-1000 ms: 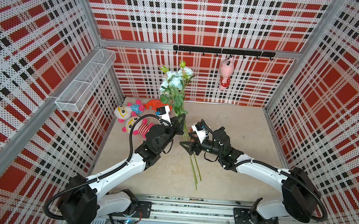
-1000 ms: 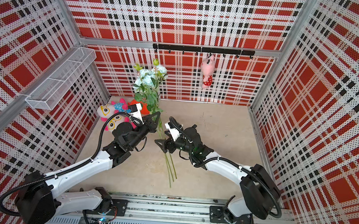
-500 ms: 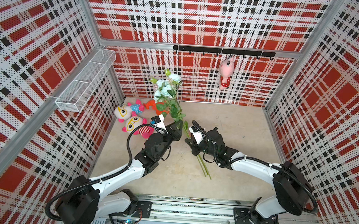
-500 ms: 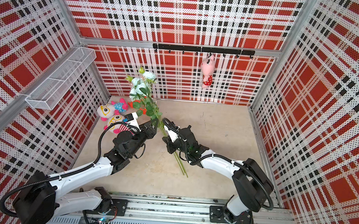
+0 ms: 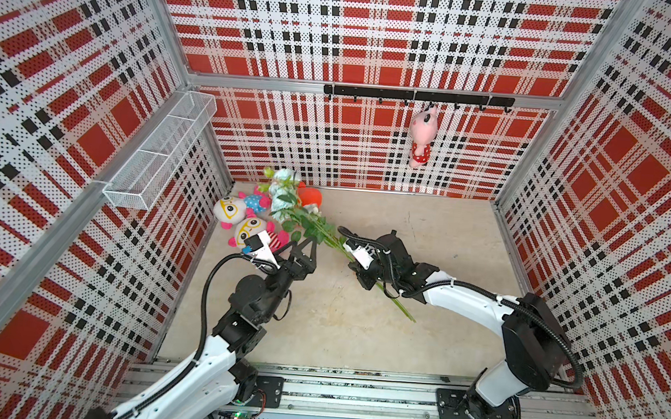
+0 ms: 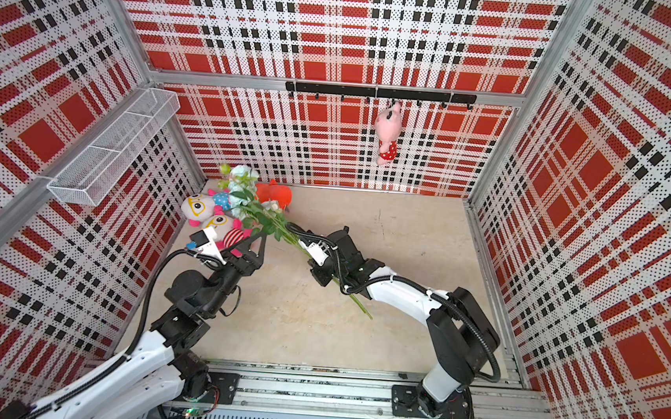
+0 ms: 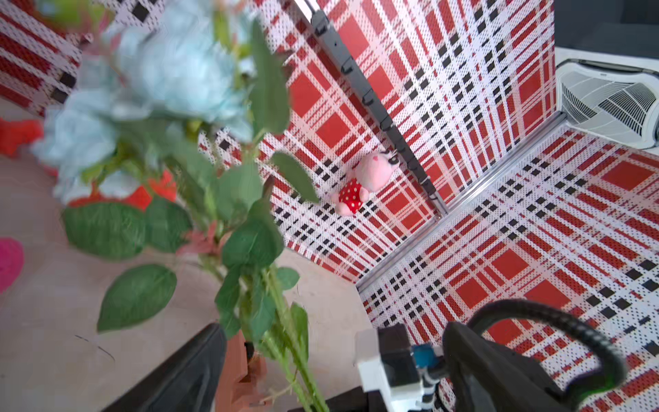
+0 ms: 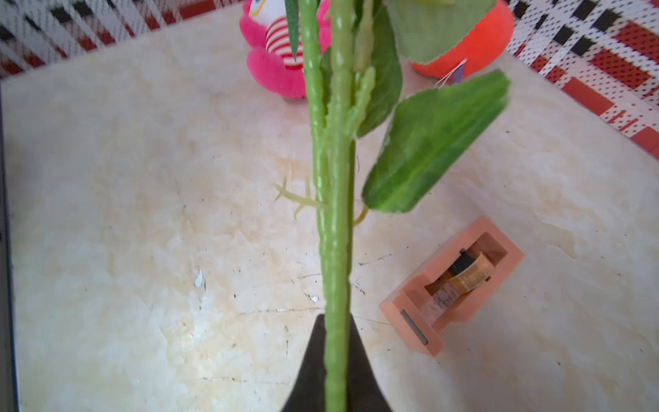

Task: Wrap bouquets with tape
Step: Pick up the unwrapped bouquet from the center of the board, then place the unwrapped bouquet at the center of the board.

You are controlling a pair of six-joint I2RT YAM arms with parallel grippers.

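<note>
Bouquet point(image 5: 304, 221): stems clamped in closed right jaws, raised above the counter point(image 8: 142, 214).
Left jaws: spread wide, empty.
Tape point(image 8: 453, 285): set on counter near stems.
Technique: stems should be held steady while tape is fetched.

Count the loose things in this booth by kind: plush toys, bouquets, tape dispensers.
plush toys: 4 (two with yellow glasses, one orange, one pink, hanging)
bouquet: 1
tape dispenser: 1
total: 6
</note>
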